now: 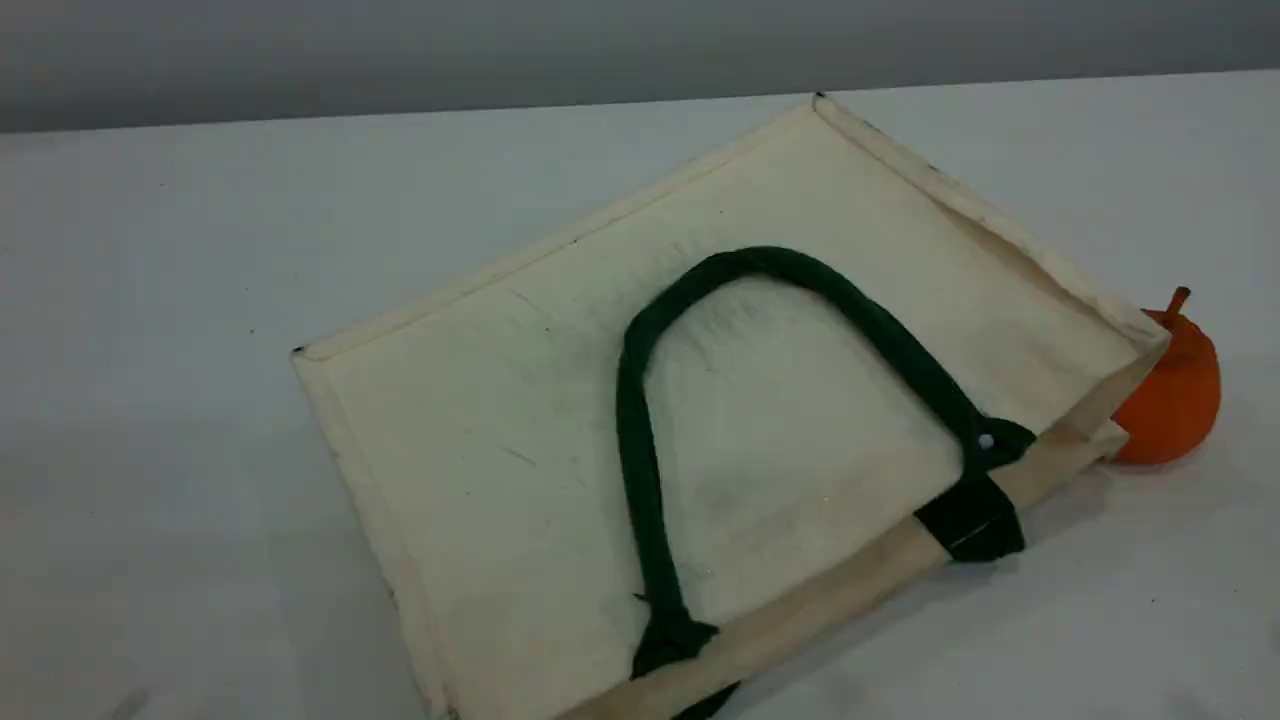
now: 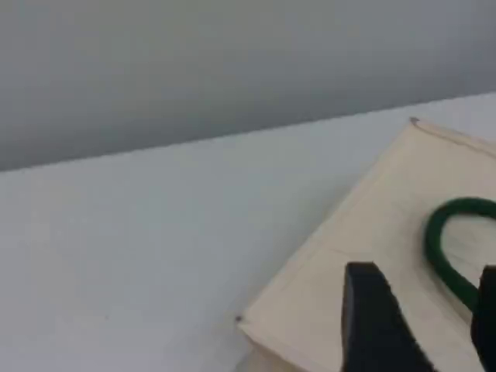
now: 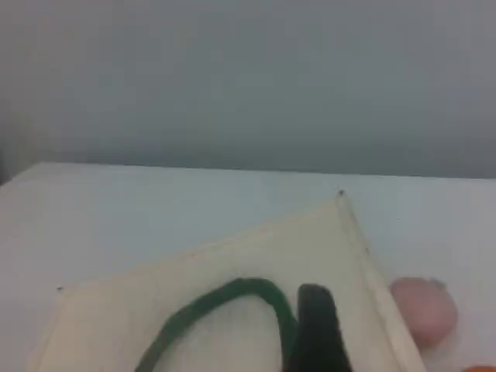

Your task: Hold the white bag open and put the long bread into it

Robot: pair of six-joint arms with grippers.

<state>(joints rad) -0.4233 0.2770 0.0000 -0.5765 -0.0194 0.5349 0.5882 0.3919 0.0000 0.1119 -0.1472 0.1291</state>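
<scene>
Both claws were seen spread, nothing pinched: left gripper (image 2: 428, 325), right gripper fingertip (image 3: 314, 329). White bag (image 1: 480, 440) was judged limp, light; green rope handle (image 1: 636, 440) best pinched

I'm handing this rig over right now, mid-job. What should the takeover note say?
Left gripper: open, nothing between the fingers.
Right gripper: one fingertip in view, open, nothing held.
White bag: lies flat on the table, green handle resting on top.
Long bread: not in any view. An orange fruit sits by the bag's right corner.
Done: nothing yet.
Left: lift and hold the bag mouth open, locate the bread, put it in.
</scene>
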